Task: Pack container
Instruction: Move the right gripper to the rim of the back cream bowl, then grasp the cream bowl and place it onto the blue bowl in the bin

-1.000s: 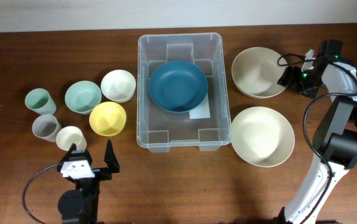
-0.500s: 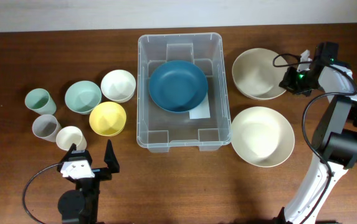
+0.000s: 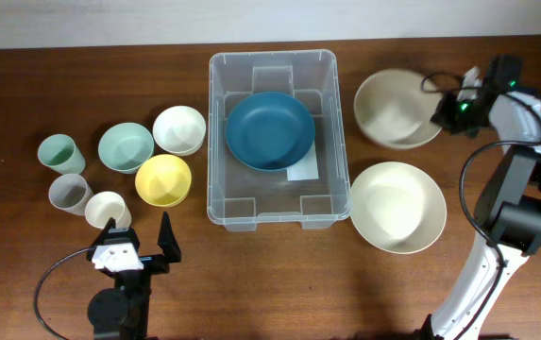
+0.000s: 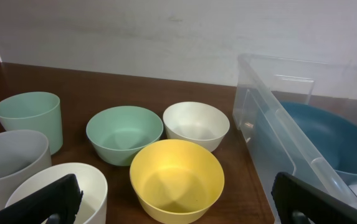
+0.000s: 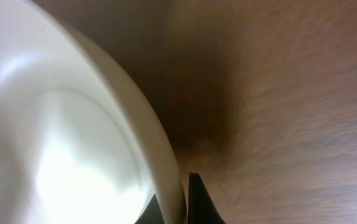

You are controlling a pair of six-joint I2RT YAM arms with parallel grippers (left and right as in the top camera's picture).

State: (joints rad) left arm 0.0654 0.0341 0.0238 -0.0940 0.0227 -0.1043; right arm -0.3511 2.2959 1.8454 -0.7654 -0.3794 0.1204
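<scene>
table (image 3: 62,57): brown wood
container (image 3: 221,142): middle of the table, toward its far edge, blue dish (image 3: 270,130) inside
cream bowl (image 3: 393,109): far right corner, rim pinched by the right pincer (image 3: 437,113)
left pincer (image 3: 139,236): wide, empty, near left edge

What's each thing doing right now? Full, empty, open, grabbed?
container: open, holds blue bowl
blue bowl: upright in container
far bowl: rim pinched by right gripper
near bowl: empty, upright
yellow bowl, mint bowl, white bowl: empty, upright
mint cup, grey cup, white cup: empty, upright
left gripper: open, empty
</scene>
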